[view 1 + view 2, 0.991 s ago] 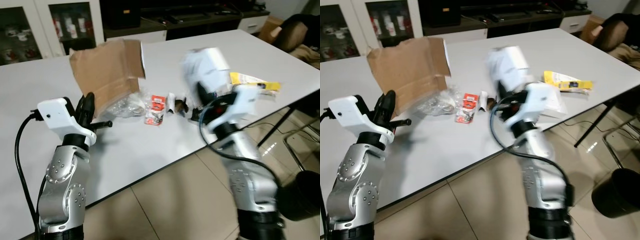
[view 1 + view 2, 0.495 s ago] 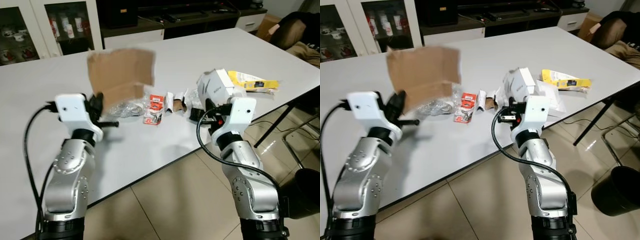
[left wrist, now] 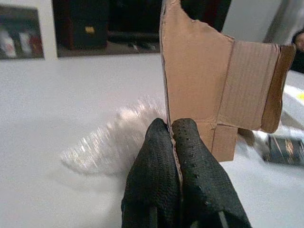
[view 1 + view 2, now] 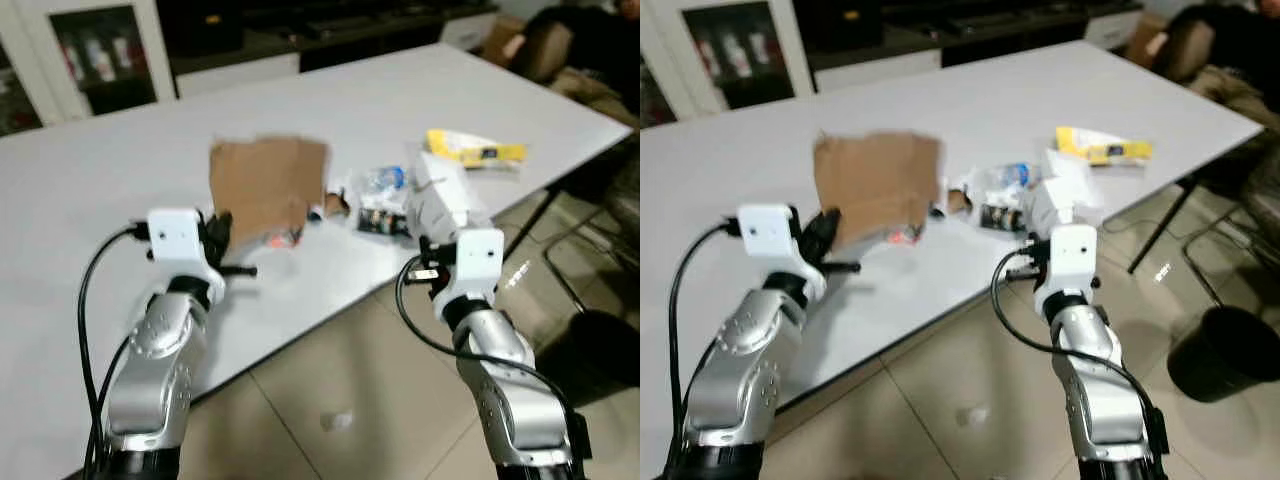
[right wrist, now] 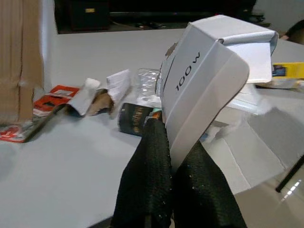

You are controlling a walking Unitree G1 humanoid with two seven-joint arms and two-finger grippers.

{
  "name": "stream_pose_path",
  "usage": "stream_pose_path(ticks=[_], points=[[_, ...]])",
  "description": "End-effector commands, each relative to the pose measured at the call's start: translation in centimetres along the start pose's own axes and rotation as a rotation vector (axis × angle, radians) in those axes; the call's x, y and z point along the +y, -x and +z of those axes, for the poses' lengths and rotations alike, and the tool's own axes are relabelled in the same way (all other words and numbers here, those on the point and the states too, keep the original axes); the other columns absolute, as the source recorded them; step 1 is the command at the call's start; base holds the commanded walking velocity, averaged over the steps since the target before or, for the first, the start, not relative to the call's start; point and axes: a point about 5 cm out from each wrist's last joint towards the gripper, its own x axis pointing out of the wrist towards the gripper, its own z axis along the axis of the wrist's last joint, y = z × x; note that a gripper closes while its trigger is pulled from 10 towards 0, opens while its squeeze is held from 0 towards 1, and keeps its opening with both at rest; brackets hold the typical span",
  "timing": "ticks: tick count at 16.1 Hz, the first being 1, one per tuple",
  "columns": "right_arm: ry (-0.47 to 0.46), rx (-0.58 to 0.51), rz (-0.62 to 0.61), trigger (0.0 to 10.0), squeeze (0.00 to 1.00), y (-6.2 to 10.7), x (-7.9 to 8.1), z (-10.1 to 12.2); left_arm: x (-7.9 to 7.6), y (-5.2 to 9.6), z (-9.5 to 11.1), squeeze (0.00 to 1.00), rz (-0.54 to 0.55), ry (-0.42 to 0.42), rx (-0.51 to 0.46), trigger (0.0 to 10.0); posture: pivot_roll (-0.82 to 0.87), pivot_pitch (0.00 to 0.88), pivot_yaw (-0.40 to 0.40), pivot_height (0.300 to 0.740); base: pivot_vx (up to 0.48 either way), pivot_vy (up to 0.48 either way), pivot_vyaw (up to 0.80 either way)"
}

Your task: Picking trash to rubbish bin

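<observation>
My left gripper (image 3: 176, 138) is shut on the edge of a torn brown cardboard piece (image 4: 268, 188), held upright above the white table (image 4: 110, 190). Over the table's front edge, my right gripper (image 5: 172, 142) is shut on a white box marked "100W" (image 5: 209, 76), also seen as the white box (image 4: 443, 198) in the head view. Loose trash lies on the table between them: a red packet (image 5: 57, 95), a dark can (image 5: 136, 118), clear plastic wrap (image 3: 114, 137) and a yellow packet (image 4: 472, 150). A black rubbish bin (image 4: 1215, 350) stands on the floor at the right.
Beige tiled floor (image 4: 330, 400) lies in front of the table. A table leg (image 4: 1160, 225) stands near the bin. A dark chair with clothing (image 4: 560, 55) sits at the far right. Cabinets (image 4: 90, 50) line the back wall.
The whole view has shifted and shows more floor. Both arms have drawn back toward the table's front edge, the cardboard and the white box still held.
</observation>
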Motion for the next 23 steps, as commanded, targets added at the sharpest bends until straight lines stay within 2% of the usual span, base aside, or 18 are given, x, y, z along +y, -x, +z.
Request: stream_pose_path(ticks=[1,3,5,6,7,8,9,10,11,12,13,16,19,23], points=[[0.012,-0.031,0.002,10.0,0.0,-0.1,0.1,0.8,0.2,0.0,0.8,0.0,0.021,-0.005,-0.032,10.0,0.0,0.0,-0.054,0.74,0.0,0.0,0.0],[0.01,-0.042,0.005,10.0,0.0,-0.1,0.1,1.0,0.4,0.0,0.8,0.0,0.037,-0.007,-0.039,10.0,0.0,0.0,-0.058,0.74,0.0,0.0,-0.8],[0.045,-0.056,0.028,10.0,0.0,-0.5,0.3,1.1,1.2,-0.1,1.4,0.0,0.083,-0.004,-0.067,10.0,0.01,0.0,-0.064,0.74,0.0,0.0,0.0],[0.064,-0.07,0.04,10.0,0.0,-0.6,0.4,1.4,1.8,-0.1,1.9,0.0,0.12,0.0,-0.102,10.0,0.01,0.0,-0.067,0.74,0.0,0.0,0.0],[0.07,-0.098,0.053,10.0,0.0,-0.7,0.4,2.0,3.4,0.3,4.3,0.0,0.285,0.0,-0.258,10.0,0.02,0.0,-0.076,0.74,0.0,0.0,-0.8],[0.072,-0.099,0.062,10.0,0.0,-0.7,0.5,2.0,3.3,0.5,5.0,0.0,0.291,0.034,-0.306,10.0,0.02,0.0,-0.082,0.74,0.0,0.0,-0.8],[0.072,-0.091,0.068,10.0,0.0,-0.6,0.6,1.7,3.0,0.7,5.2,0.0,0.221,0.056,-0.307,10.0,0.03,0.0,-0.089,0.74,0.0,0.0,-0.8],[0.072,-0.079,0.073,10.0,0.0,-0.5,0.7,1.4,2.5,1.0,5.0,0.0,0.121,0.01,-0.278,10.0,0.03,0.0,-0.091,0.74,0.0,0.0,-0.8],[0.065,-0.065,0.073,10.0,0.0,-0.5,0.7,1.1,2.5,1.1,3.6,0.0,0.134,-0.071,-0.157,10.0,0.03,0.0,-0.09,0.74,0.0,0.0,0.0],[0.068,-0.054,0.07,10.0,0.0,-0.3,0.8,0.7,2.1,1.5,2.2,0.0,0.088,-0.033,-0.089,10.0,0.03,0.0,-0.083,0.74,0.0,0.0,0.0],[0.071,-0.041,0.069,10.0,0.0,0.0,0.7,0.2,1.7,2.1,0.8,0.0,0.073,-0.035,-0.04,10.0,0.03,0.0,-0.08,0.74,0.0,0.0,0.0],[0.07,-0.036,0.076,10.0,0.0,0.5,0.9,0.0,1.0,2.7,-0.1,0.0,0.049,-0.124,-0.025,10.0,0.03,0.0,-0.087,0.74,0.0,0.0,-0.53],[0.072,-0.029,0.09,10.0,0.0,0.5,1.2,-0.3,0.7,2.9,-0.5,0.0,0.037,-0.133,0.01,10.0,0.04,0.0,-0.093,0.74,0.0,0.0,0.0],[0.079,-0.034,0.094,10.0,0.0,0.5,1.2,-0.3,0.8,2.9,0.4,0.0,0.049,-0.173,-0.048,10.0,0.04,0.0,-0.097,0.74,0.0,0.0,-0.6]])
